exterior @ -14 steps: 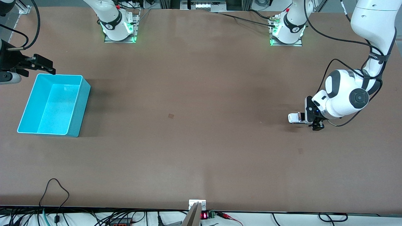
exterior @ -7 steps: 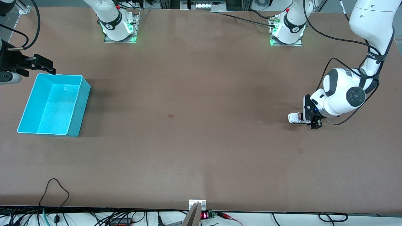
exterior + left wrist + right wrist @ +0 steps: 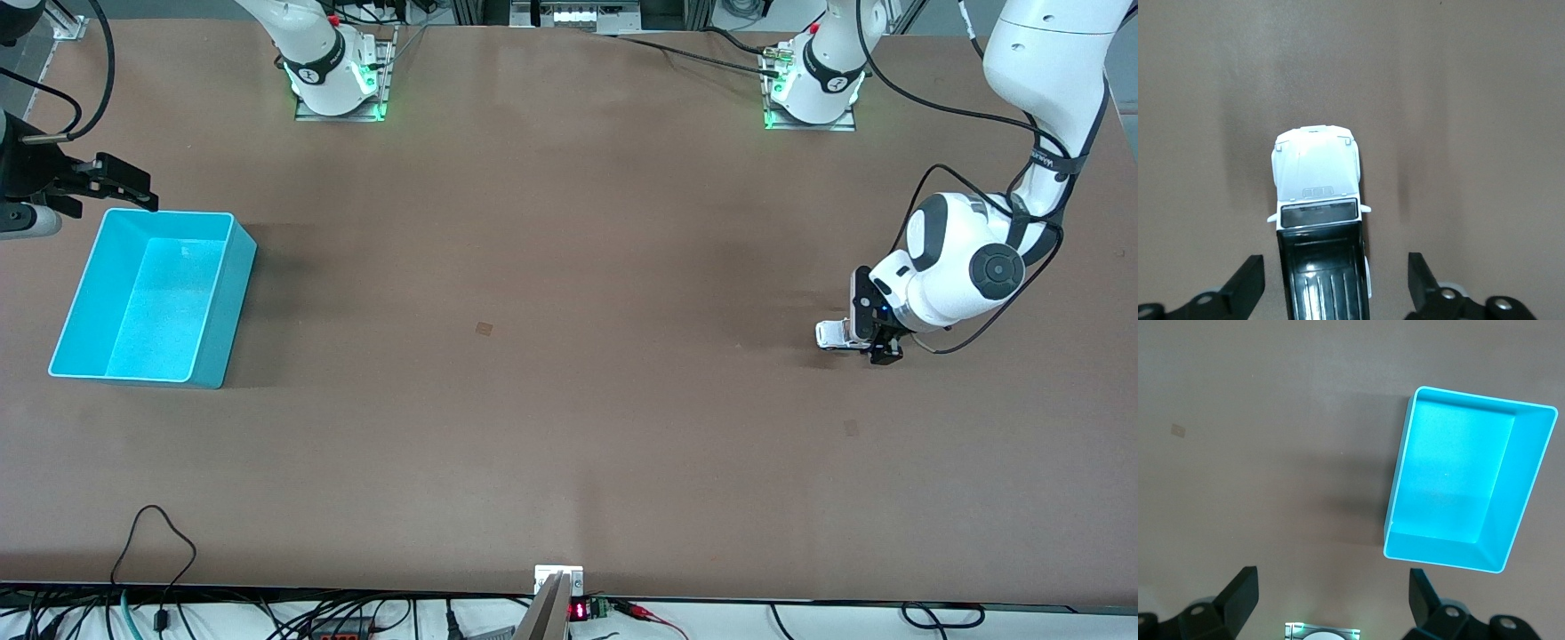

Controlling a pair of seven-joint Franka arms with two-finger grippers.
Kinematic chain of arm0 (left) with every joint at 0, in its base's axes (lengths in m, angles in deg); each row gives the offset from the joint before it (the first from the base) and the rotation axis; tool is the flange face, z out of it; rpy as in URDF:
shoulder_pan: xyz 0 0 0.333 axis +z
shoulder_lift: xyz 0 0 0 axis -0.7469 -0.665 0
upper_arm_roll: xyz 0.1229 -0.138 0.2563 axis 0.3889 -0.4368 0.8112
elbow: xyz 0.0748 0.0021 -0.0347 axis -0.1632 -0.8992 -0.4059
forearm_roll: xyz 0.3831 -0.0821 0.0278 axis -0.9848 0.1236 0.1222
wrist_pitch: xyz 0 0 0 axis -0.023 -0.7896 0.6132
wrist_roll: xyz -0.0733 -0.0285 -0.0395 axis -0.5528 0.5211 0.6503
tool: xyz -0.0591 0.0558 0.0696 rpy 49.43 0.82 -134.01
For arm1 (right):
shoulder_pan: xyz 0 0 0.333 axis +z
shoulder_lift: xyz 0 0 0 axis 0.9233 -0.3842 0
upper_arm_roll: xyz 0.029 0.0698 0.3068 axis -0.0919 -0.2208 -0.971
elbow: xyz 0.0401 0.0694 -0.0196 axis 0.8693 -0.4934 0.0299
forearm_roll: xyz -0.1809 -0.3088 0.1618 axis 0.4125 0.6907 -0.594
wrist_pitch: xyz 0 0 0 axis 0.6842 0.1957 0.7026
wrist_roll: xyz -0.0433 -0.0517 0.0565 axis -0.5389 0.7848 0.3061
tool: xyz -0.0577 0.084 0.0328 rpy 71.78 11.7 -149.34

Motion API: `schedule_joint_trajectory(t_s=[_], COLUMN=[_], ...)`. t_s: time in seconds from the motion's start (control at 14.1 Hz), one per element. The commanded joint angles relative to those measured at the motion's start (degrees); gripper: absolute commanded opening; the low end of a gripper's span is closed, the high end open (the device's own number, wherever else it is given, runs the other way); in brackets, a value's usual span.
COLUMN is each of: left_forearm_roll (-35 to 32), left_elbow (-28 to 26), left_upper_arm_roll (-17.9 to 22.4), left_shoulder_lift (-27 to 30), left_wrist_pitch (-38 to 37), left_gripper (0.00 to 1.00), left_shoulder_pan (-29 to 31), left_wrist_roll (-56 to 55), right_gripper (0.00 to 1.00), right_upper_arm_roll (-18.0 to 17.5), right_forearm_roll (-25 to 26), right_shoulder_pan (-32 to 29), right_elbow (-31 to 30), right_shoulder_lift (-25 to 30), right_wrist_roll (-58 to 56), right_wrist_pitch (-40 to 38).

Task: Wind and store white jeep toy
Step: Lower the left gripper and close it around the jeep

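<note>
Left wrist view shows the white jeep toy (image 3: 1318, 220) on the surface at the left arm's end, between the left gripper's (image 3: 1336, 283) apart fingers (image 3: 1248, 280); light, rigid, likely slick plastic, best pinched across its black rear sides.

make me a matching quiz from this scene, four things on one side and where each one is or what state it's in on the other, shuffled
Things:
1. white jeep toy
2. cyan bin
3. left gripper
4. right gripper

Places or states:
A. empty, at the right arm's end of the table
B. waiting open, high above the table by the bin's rim
C. standing on the table between two open fingers
D. down at the table, straddling the toy's black rear, not yet touching it

Pairs: 1-C, 2-A, 3-D, 4-B
</note>
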Motion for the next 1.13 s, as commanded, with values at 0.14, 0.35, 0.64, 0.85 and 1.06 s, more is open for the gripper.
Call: schedule_joint_trajectory(t_s=[0.14,0.35,0.64,0.85,1.06], left_forearm_roll=[-0.9,-0.9,-1.0,-1.1,-1.1], left_elbow=[-1.4,-2.0,-2.0,-2.1,-2.1], left_upper_arm_roll=[-0.3,-0.2,-0.2,-0.2,-0.2], left_shoulder_lift=[1.1,1.0,1.0,0.9,0.7], left_wrist_pitch=[1.5,2.8,3.0,3.9,4.2], left_gripper=[0.88,0.84,0.81,0.78,0.65], left_shoulder_pan=[0.4,0.4,0.4,0.5,0.6], left_wrist_roll=[0.7,0.8,0.8,0.9,0.9], right_gripper=[1.0,1.0,1.0,1.0,1.0], right_upper_arm_roll=[0.0,0.0,0.0,0.0,0.0], right_forearm_roll=[-0.4,-0.5,-0.6,-0.5,-0.5], right_shoulder_pan=[0.2,0.2,0.1,0.2,0.2], right_elbow=[0.9,0.9,0.9,0.9,0.9], right_shoulder_lift=[-0.2,-0.2,-0.2,-0.2,-0.2], right_wrist_roll=[0.6,0.6,0.6,0.6,0.6], right_wrist_pitch=[-0.2,-0.2,-0.4,-0.4,-0.6])
